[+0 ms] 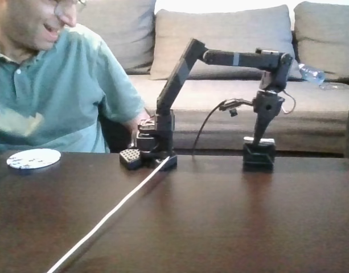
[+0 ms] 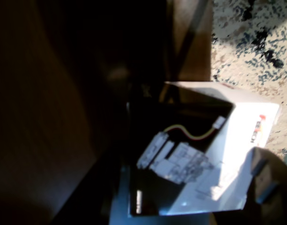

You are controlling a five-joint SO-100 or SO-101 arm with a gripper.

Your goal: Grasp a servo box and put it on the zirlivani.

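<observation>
The servo box stands on the dark table near its far edge, right of the arm's base, its white top up and black front facing the fixed camera. My gripper points straight down onto the box's top. The wrist view shows the box close below, with its servo picture and white faces. One finger overlaps its lower right corner. The frames do not reveal how wide the jaws stand. The zirlivani, a flat speckled white disc, lies at the far left of the table.
A small black dotted block sits against the arm's base. A white cable runs from the base toward the table's front edge. A person in a green shirt leans in behind the disc. A sofa stands behind.
</observation>
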